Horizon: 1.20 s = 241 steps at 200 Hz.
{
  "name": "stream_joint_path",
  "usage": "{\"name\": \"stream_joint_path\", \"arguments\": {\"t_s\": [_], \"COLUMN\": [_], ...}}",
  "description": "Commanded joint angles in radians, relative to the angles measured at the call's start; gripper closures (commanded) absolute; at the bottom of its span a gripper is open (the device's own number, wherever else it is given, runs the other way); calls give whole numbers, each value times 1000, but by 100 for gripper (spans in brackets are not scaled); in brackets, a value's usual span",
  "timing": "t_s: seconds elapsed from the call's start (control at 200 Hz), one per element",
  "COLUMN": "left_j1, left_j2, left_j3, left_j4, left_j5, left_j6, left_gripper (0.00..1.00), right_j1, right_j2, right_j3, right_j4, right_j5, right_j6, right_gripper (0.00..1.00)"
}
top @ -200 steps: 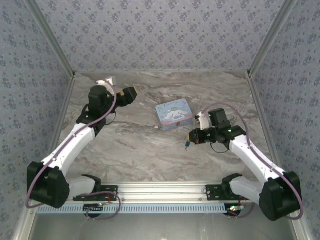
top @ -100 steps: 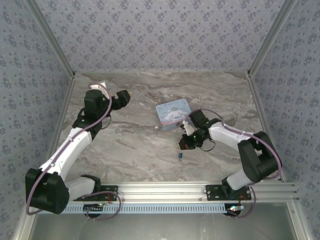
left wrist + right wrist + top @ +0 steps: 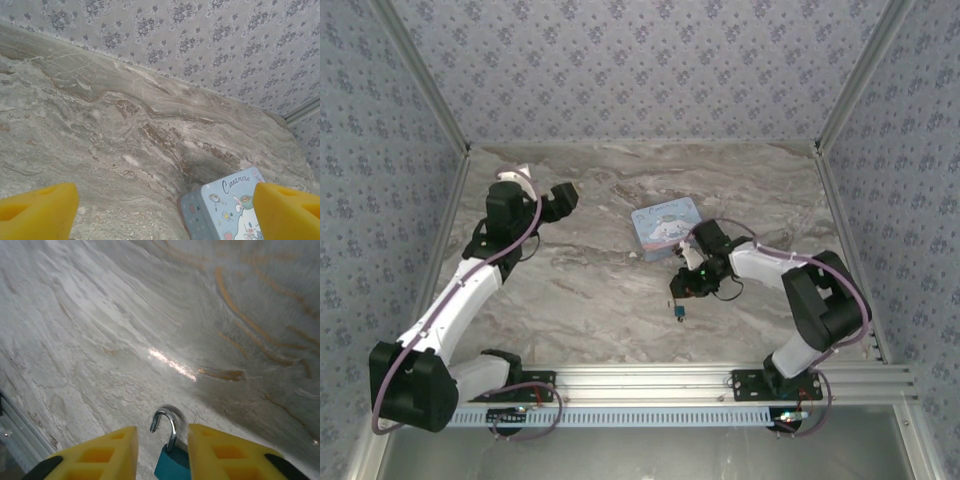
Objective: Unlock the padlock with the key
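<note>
A grey-veined marble table [image 3: 590, 290] sits inside walls of pale blue floral wallpaper [image 3: 640, 60], with a silver aluminium rail [image 3: 650, 380] along the near edge. The left arm reaches up the left side, and its dark left gripper [image 3: 563, 195] is held over the far-left part of the table. The right arm is folded back on itself, with the right gripper [image 3: 680, 292] just in front of a pale blue rectangular cartoon tin [image 3: 666, 227]. A tiny blue-teal padlock [image 3: 677, 313] shows at its tip, pointing toward the rail.

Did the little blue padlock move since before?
Yes. The padlock, in the right gripper, went left and nearer the front rail, away from the tin.
</note>
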Motion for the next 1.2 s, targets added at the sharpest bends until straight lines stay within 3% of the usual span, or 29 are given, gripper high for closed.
{"name": "stream_joint_path", "arguments": {"t_s": [0.0, 0.365, 0.625, 0.815, 1.059, 1.199], "left_j1": [10, 20, 22, 25, 37, 42], "left_j2": [-51, -191, -310, -339, -308, -263], "left_j3": [47, -44, -177, -263, -336, -335], "left_j4": [-24, 47, 165, 186, 209, 193], "left_j5": [-31, -195, -397, -480, -503, -503], "left_j6": [61, 103, 163, 201, 259, 273], "left_gripper": [10, 4, 1, 1, 1, 1], "right_j1": [-5, -149, -274, -339, -372, -411], "right_j2": [-134, -600, -823, -879, -933, -879], "right_j3": [-7, -89, -187, -266, -490, -540], "right_j4": [-6, 5, 105, 184, 556, 601], "right_j5": [106, 348, 391, 483, 600, 642], "right_j6": [-16, -66, -103, -100, -200, -234], "right_gripper": [64, 40, 0, 0, 0, 0]}}
